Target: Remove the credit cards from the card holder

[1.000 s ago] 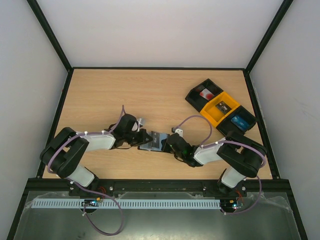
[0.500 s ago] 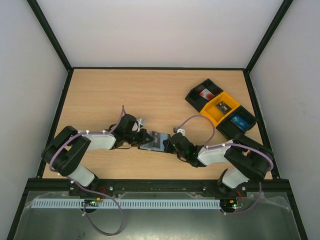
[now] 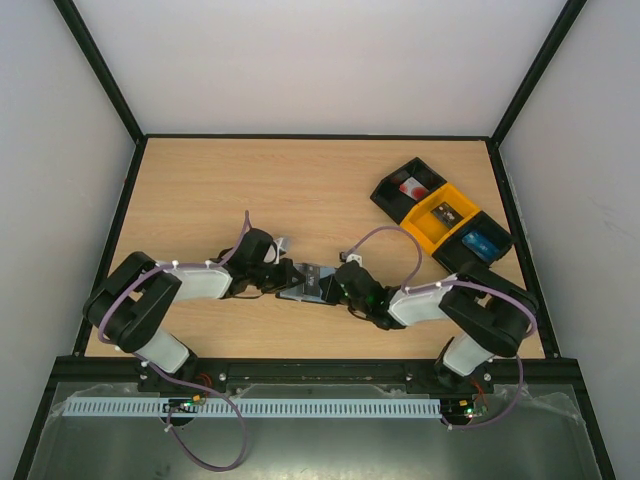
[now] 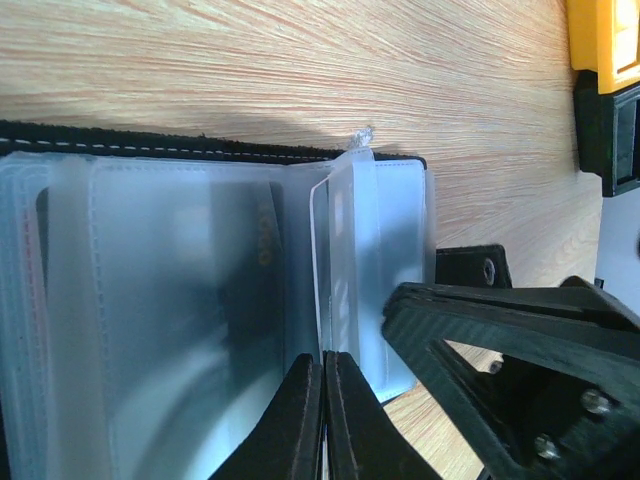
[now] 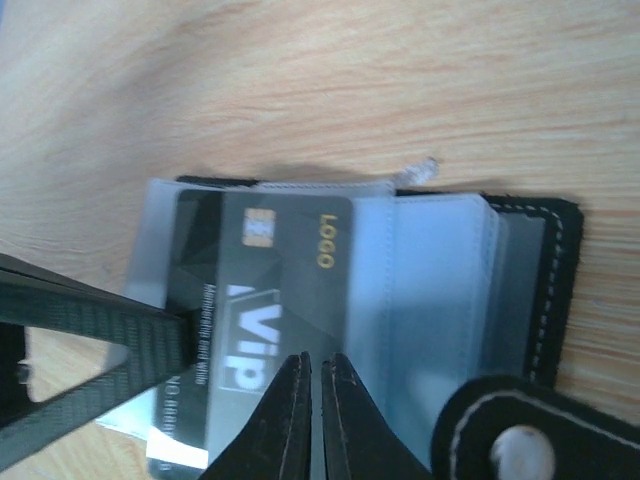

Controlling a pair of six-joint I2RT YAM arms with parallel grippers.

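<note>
No credit card point(image 5: 260, 290) is out yet: we see the card holder point(image 3: 305, 282) open on the tabletop point(image 3: 250, 190), well apart from the yellow bin point(image 3: 440, 220), left tool point(image 4: 322, 400) pinched on its sleeve point(image 4: 180, 300), right tool point(image 5: 312, 400) closed to a slit on that card.

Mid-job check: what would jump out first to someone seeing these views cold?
The open card holder near the front middle of the table, with the left gripper and right gripper pinching it from opposite sides. Then the dark card with gold lettering, inside a clear sleeve.
</note>
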